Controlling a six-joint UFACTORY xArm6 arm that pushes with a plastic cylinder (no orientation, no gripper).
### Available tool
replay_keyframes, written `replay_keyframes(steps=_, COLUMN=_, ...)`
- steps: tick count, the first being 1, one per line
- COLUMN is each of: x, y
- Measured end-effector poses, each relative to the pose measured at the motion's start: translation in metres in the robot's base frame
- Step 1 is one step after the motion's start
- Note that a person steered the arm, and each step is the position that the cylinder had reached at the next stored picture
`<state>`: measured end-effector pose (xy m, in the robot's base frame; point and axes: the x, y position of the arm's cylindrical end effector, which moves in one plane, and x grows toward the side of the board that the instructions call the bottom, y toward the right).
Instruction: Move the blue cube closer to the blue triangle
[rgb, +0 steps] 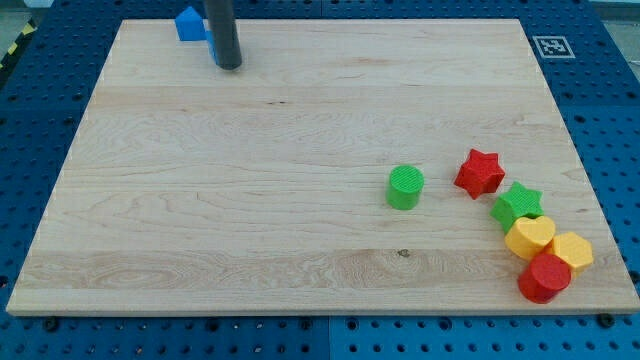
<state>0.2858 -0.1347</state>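
Note:
My rod comes down at the view's top left, and my tip (229, 66) rests on the wooden board (250, 200). A blue block with a pointed top (188, 23), which looks like the triangle, sits at the board's top edge just left of the rod. A thin strip of a second blue block (212, 47) shows at the rod's left side, touching or right behind it. The rod hides most of this block, so I cannot tell its shape. The two blue blocks lie close together.
At the view's lower right are a green cylinder (405, 187), a red star (479, 172), a green star (516, 204), a yellow heart (529, 237), a yellow hexagon (572, 251) and a red block (544, 277). A black-and-white marker (551, 46) sits at the top right corner.

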Motion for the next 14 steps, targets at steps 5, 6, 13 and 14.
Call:
replay_keyframes(steps=5, x=-0.001, y=0.033)
replay_keyframes(steps=6, x=-0.010, y=0.033)
replay_keyframes(steps=13, x=-0.003, y=-0.030)
replay_keyframes(steps=14, x=0.001, y=-0.037)
